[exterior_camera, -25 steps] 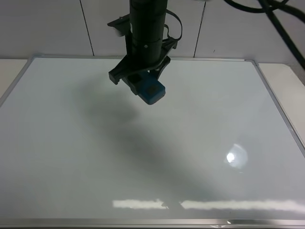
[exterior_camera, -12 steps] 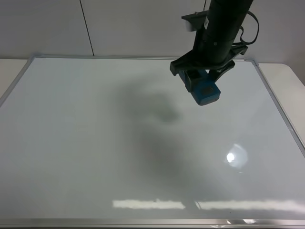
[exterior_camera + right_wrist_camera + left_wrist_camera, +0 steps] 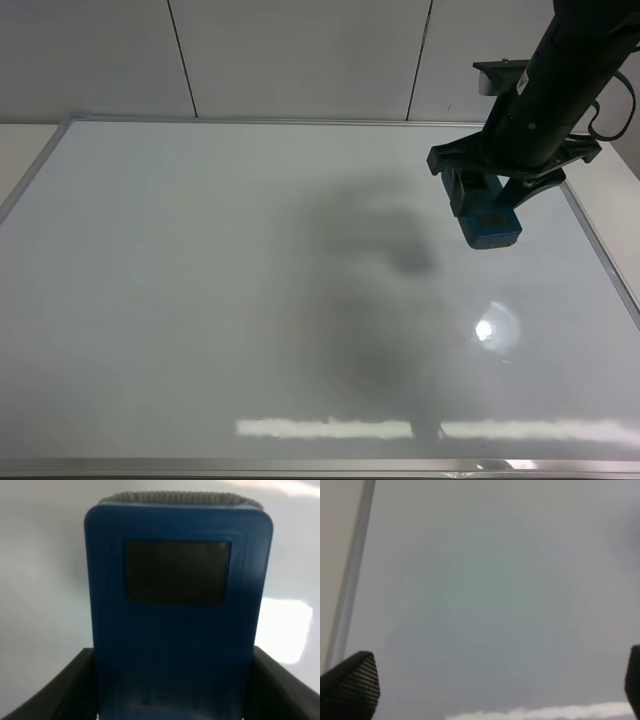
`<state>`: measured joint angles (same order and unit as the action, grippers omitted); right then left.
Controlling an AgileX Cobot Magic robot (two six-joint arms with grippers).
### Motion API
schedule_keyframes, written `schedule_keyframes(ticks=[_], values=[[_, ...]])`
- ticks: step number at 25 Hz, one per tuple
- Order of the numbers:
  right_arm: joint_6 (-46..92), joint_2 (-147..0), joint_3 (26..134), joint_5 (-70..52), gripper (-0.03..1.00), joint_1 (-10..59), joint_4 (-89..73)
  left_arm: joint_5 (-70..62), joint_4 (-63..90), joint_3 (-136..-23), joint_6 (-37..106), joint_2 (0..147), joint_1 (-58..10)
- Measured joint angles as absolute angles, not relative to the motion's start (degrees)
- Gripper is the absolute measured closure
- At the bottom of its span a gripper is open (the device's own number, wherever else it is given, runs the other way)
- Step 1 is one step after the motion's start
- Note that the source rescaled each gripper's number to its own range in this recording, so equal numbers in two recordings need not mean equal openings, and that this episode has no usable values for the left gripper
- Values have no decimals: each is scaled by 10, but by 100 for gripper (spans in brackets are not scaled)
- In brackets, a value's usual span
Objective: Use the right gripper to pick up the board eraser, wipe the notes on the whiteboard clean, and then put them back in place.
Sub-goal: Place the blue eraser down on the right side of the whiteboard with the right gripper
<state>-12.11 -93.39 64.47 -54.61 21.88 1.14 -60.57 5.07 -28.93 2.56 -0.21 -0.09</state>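
Note:
My right gripper [image 3: 486, 196] is shut on the teal-blue board eraser [image 3: 492, 226] and holds it well above the right part of the whiteboard [image 3: 200, 300], near its far right corner. In the right wrist view the eraser [image 3: 177, 630] fills the frame between my two black fingers [image 3: 75, 690], one dark grey patch facing the camera. No marker notes show anywhere on the board. My left gripper [image 3: 490, 685] is open and empty over bare board [image 3: 495, 580], close to its silver frame [image 3: 355, 570]; it is out of the exterior high view.
The board's silver frame [image 3: 590, 235] runs close to the right of the eraser. Beige table [image 3: 610, 180] shows beyond it. A white panelled wall [image 3: 300, 60] stands behind. A glare spot [image 3: 495, 328] lies on the board below the eraser.
My right arm has carried the eraser to the right across the far part of the board, from the upper middle to near the right edge. Its shadow moved with it.

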Motion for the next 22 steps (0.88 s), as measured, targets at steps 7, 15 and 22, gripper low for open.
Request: schedule_keyframes(ticks=[7, 15, 22], values=[[-121, -920, 579, -503, 97, 168, 7, -606, 51, -289, 26, -2, -1], [-116, -920, 532, -470, 97, 112, 4, -606, 51, -289, 26, -2, -1], [-105, -940, 531, -452, 97, 104, 4, -606, 51, -289, 26, -2, -1]])
